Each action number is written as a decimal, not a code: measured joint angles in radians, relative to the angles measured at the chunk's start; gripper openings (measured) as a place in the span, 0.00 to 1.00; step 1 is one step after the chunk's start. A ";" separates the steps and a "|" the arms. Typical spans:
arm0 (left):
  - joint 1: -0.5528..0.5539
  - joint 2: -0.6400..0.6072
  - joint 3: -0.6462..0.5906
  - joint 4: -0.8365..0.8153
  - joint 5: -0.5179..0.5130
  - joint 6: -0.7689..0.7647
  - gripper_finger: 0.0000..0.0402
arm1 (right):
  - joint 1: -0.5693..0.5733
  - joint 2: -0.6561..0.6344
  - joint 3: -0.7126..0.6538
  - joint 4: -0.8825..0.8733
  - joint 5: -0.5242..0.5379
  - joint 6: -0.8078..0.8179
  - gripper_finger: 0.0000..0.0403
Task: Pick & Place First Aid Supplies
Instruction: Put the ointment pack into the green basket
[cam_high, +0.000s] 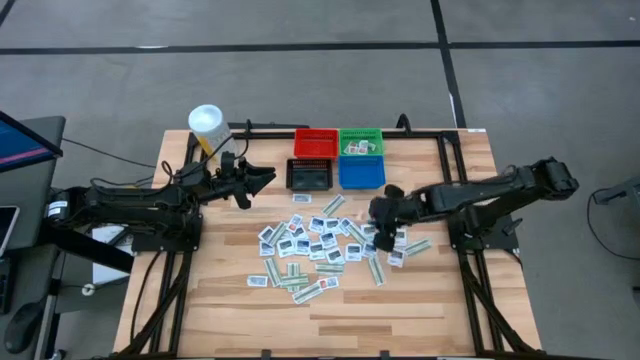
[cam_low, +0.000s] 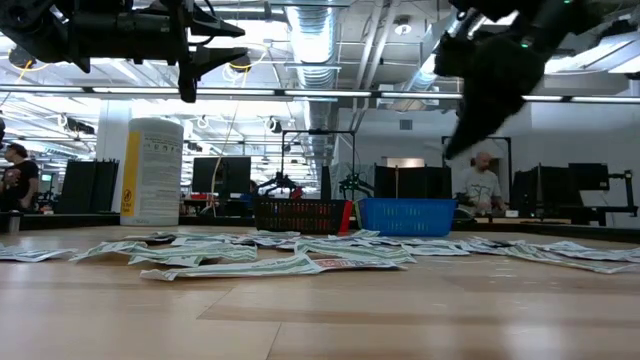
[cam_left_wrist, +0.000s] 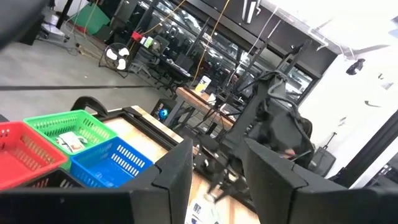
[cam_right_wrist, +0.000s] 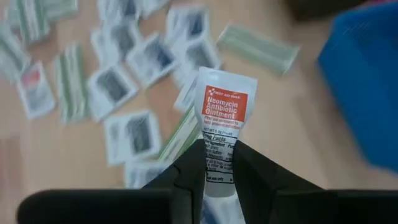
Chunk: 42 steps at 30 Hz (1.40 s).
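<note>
Many small flat packets (cam_high: 320, 245), white squares with dark print and pale green strips, lie scattered on the wooden table. My right gripper (cam_high: 378, 222) hovers over the pile's right part, shut on a white ointment packet (cam_right_wrist: 221, 118) with an orange label. My left gripper (cam_high: 262, 178) is open in the air left of the black bin (cam_high: 309, 175) and touches nothing; its wrist view shows a gap between its fingers (cam_left_wrist: 177, 171). A few packets (cam_high: 357, 149) lie inside the green bin (cam_high: 375, 135). My right gripper (cam_right_wrist: 219, 155) pinches the ointment packet by its lower printed end (cam_right_wrist: 219, 163) between the two fingers. The labelled end sticks out past the fingertips. The packet is lifted clear of the pile below it.
Red (cam_high: 315, 143), green, black and blue (cam_high: 361, 172) bins stand in a block at the table's far middle. A white tub (cam_high: 206, 125) with a yellow label stands at the far left. Bare wood lies along the near edge (cam_high: 320, 320). People show in the room beyond.
</note>
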 joint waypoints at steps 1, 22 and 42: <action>0.000 0.000 0.000 0.000 0.000 -0.011 0.35 | -0.020 -0.011 0.000 0.020 0.001 -0.025 0.17; -0.140 0.000 0.000 0.000 0.037 -0.123 0.35 | -0.513 -0.016 0.006 0.530 -0.014 -0.780 0.17; -0.241 0.000 0.001 0.000 -0.072 -0.122 0.35 | -0.768 0.285 0.041 0.605 -0.217 -0.786 0.17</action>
